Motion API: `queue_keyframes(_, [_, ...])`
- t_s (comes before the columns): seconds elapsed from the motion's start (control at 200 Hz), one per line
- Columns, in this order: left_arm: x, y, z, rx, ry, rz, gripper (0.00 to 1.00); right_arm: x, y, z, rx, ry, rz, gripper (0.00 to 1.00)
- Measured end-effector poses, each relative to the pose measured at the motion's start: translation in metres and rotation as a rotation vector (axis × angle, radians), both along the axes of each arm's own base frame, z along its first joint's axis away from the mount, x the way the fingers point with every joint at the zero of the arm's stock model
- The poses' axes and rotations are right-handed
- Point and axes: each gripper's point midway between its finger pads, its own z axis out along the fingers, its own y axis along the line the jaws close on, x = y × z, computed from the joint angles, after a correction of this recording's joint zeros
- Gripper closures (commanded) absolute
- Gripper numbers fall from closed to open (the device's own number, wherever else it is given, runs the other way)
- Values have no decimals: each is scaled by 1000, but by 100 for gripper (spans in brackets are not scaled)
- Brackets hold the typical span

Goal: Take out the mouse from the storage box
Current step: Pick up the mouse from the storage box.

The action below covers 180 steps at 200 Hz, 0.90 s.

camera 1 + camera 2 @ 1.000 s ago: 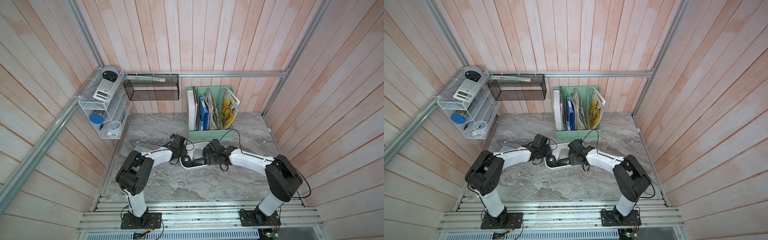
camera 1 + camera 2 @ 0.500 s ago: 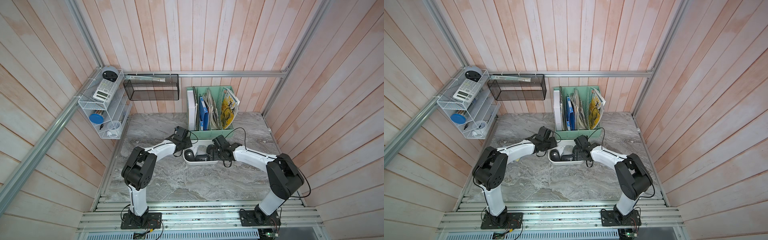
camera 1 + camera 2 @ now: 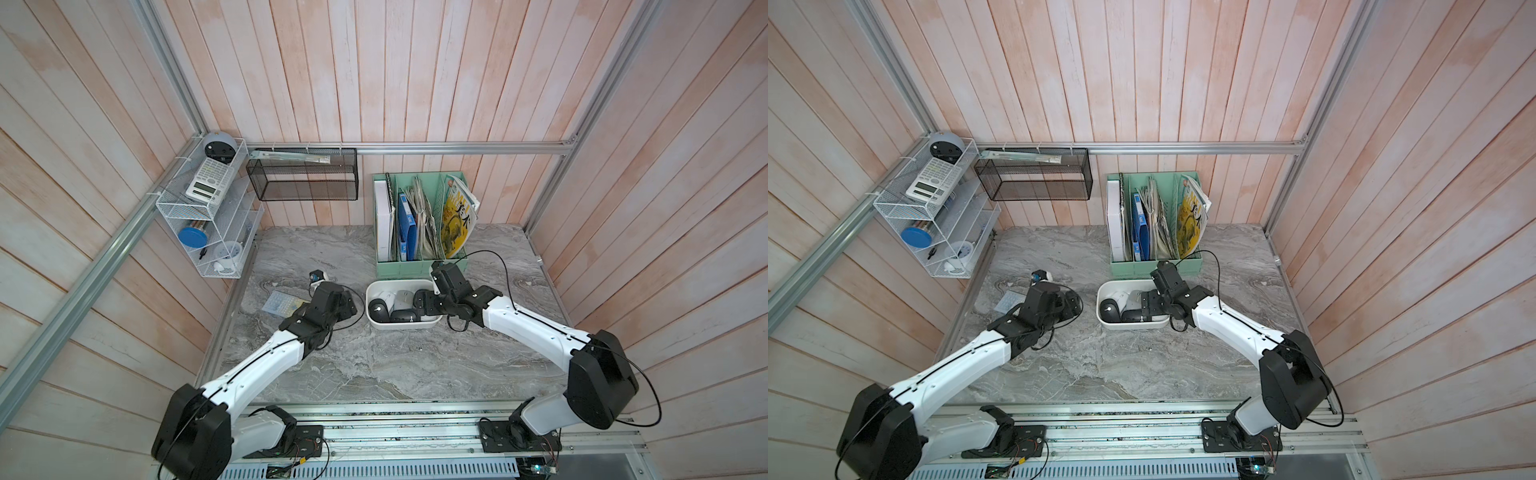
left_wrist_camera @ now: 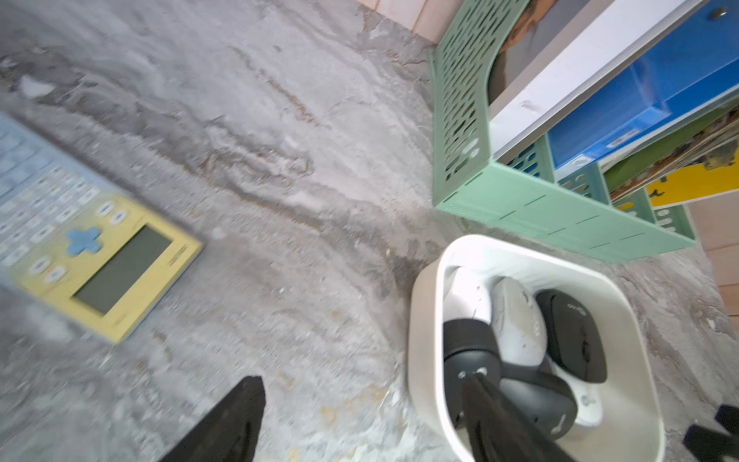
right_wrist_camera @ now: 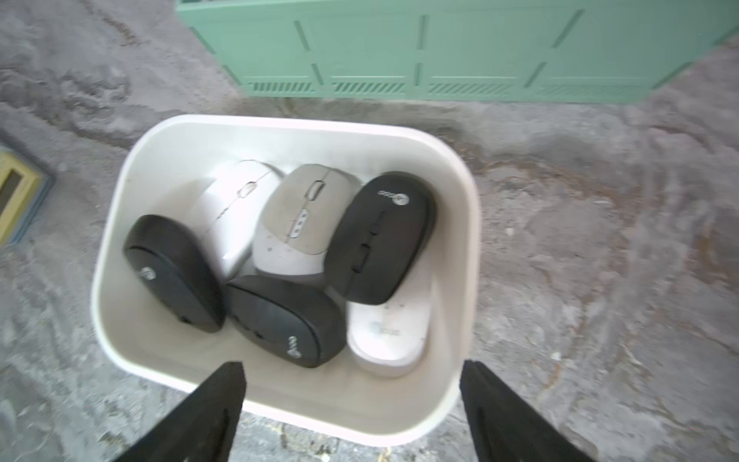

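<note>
Pink-washed wooden planks wall in a grey marble-patterned desk [image 3: 374,365]. Left claw [image 3: 353,305] hangs released beside the left end of the shallow white plastic storage box [image 3: 401,327], its fingers [image 4: 228,420] spread wide on nothing. In the left wrist view one finger overlaps the box's rim, and I cannot tell whether it touches. Right claw [image 5: 356,416] is likewise released and empty, poised above the box's right end. Behind the box, a mint-green plastic file holder [image 3: 419,266] stands at the desk's back edge. The box sits mid-desk and holds six mice: three black plastic mice [image 5: 284,320], two white mice [image 5: 236,212] and one grey mouse [image 5: 304,224]. A flat yellow-and-blue calculator [image 4: 108,268] lies near the left edge, to the left of the left claw. A small black-and-white object [image 3: 318,277] beyond it is too small to identify.
</note>
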Motion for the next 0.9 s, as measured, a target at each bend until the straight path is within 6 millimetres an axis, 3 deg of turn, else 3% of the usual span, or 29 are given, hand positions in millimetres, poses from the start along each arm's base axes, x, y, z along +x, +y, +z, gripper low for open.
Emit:
queue_keyframes(0.12, [-30,24,-2,2,-45,36,12,-1,39,0,37,18,104,15])
queue_keyframes(0.27, [-54,49,19,-28,-170,83,9,2,73,-6,79,50,197,20])
queue_keyframes(0.43, [-70,61,32,-53,-255,94,7,5,89,-16,92,86,246,22])
queue_keyframes(0.9, [-77,60,20,-15,-244,42,7,8,115,-46,105,169,331,28])
